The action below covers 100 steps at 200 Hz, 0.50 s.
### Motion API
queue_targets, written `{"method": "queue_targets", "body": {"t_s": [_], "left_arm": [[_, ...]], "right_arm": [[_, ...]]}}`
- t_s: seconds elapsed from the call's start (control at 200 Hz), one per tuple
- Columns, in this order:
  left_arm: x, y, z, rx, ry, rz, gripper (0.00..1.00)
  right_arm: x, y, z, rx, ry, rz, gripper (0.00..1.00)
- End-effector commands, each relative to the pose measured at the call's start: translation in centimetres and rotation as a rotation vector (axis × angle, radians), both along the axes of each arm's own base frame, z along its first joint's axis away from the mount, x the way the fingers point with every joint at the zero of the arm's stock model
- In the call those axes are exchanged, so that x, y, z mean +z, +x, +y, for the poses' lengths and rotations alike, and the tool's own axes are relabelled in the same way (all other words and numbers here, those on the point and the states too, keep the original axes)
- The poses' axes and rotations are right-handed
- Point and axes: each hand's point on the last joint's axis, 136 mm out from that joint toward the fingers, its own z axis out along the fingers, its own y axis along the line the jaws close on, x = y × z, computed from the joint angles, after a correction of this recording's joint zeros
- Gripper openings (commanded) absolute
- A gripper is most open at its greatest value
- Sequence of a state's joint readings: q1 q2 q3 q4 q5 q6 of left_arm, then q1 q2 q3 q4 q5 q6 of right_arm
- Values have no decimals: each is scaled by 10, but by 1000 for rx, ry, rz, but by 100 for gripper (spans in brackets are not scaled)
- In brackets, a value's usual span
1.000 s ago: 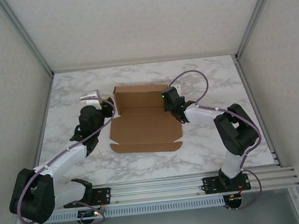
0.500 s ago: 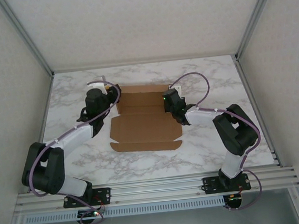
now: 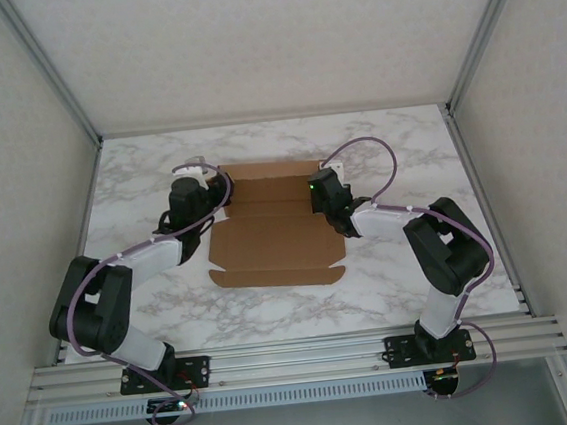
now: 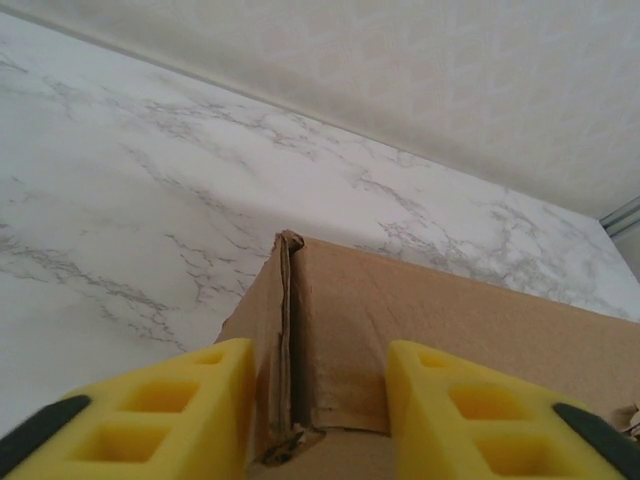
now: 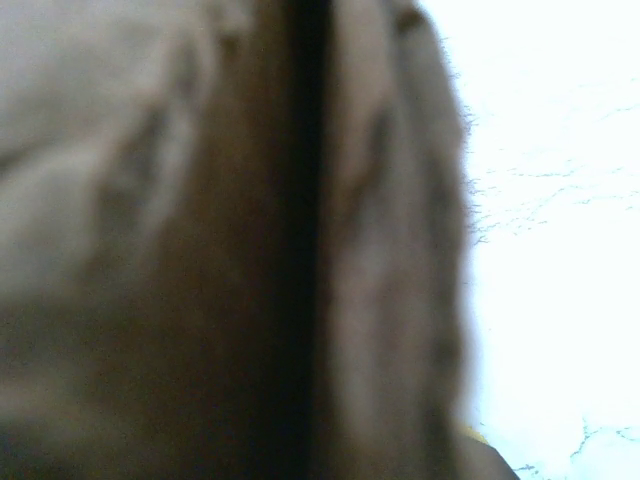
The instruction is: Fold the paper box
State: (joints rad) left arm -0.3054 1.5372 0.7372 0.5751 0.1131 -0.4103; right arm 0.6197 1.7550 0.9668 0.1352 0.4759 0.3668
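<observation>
The left arm reaches over the left side of the marble table (image 3: 129,177), and the left pincer (image 3: 202,170) sits at the far-left corner of the paper box (image 3: 276,238). In the left wrist view its yellow fingers (image 4: 150,410) stand wide apart, one on each side of that corner. The doubled cardboard edge rises upright between them. The left finger is close against the outer face of the corner, and I cannot tell whether it touches. The right finger lies over the inner side of the far wall. The pincer is not closed on anything.

The paper box lies in the middle of the table, between the two arms. It is plain brown cardboard and mostly spread flat. Its far wall is raised, and a narrow flap along the near edge points towards the arm bases.

The right pincer (image 3: 320,179) is at the far-right corner of the box, with a green light showing on its wrist. The right wrist view is pressed up against blurred brown cardboard with a dark vertical seam, and bright table shows along its right side. I cannot tell how far this pincer is open or whether it holds the cardboard.
</observation>
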Motion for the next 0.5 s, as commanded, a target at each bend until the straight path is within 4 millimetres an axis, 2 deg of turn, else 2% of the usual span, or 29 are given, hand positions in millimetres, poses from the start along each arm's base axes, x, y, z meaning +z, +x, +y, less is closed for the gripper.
{"method": "queue_targets", "body": {"t_s": [0.0,0.105,0.19,0.28,0.355,0.41,0.496], "left_arm": [[20,-5,11,10,25,-37,46],[35,-16,26,19,72,-97,46],[33,-28,27,-12,149,-119,44],[17,-43,27,-25,158,-98,44],[0,-52,19,-48,183,-85,44],[-11,-53,10,-74,225,-68,44],[-22,-47,8,-58,255,-39,45]], "right_arm": [[-10,-1,-5,-22,-40,36,0],[-11,-1,-4,-20,-38,40,0],[-11,0,-4,-20,-35,43,0],[-12,1,-3,-19,-33,46,0],[-12,1,-3,-20,-30,46,0],[-12,2,-2,-18,-26,46,0],[-13,2,-2,-16,-19,49,0]]}}
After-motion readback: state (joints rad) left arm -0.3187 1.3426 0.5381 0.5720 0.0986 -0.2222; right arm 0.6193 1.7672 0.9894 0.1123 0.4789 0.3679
